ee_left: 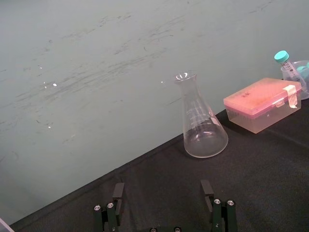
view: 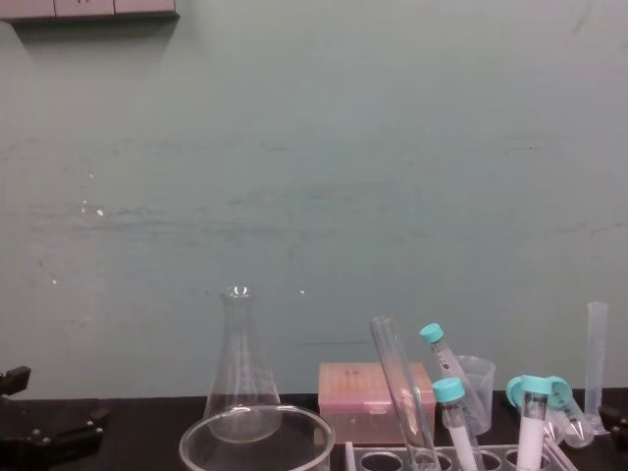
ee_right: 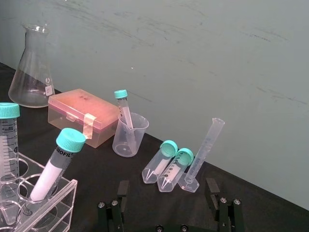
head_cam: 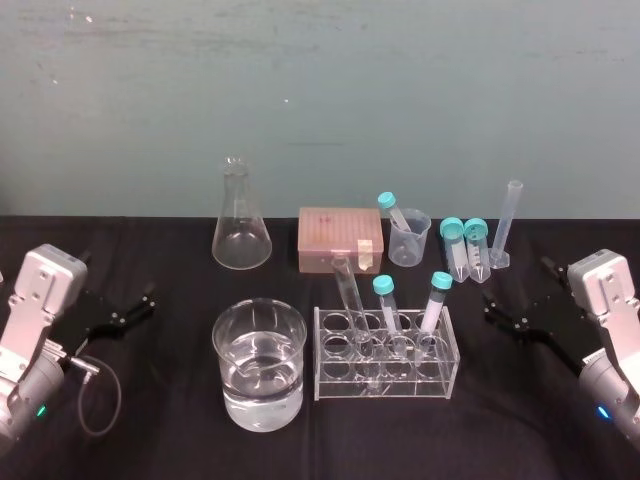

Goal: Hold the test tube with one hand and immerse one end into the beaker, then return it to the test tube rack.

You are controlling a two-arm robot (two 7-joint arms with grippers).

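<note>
Leaning test tube (head_cam: 349, 295), base seemingly indistinct.

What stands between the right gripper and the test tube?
In the head view, two turquoise-capped tubes in the rack stand between the right gripper and the test tube.

- The chest view's lower edge cuts the beaker (view: 294, 417); just its rim and upper wall show.
- The same edge cuts the test tube rack (view: 496, 453) right under its top, and it hides the lower end of the test tube (view: 402, 392).
- In the right wrist view the rack runs out of the picture, so some of its holes are lost.
- In the left wrist view the small plastic beaker (ee_left: 300, 77) is cut by the edge.
- The printed marks on the conical flask (ee_left: 198, 116) are too small to read.
- In the head view the left arm (head_cam: 40, 300) and the right arm (head_cam: 612, 300) are cut by the side edges.
</note>
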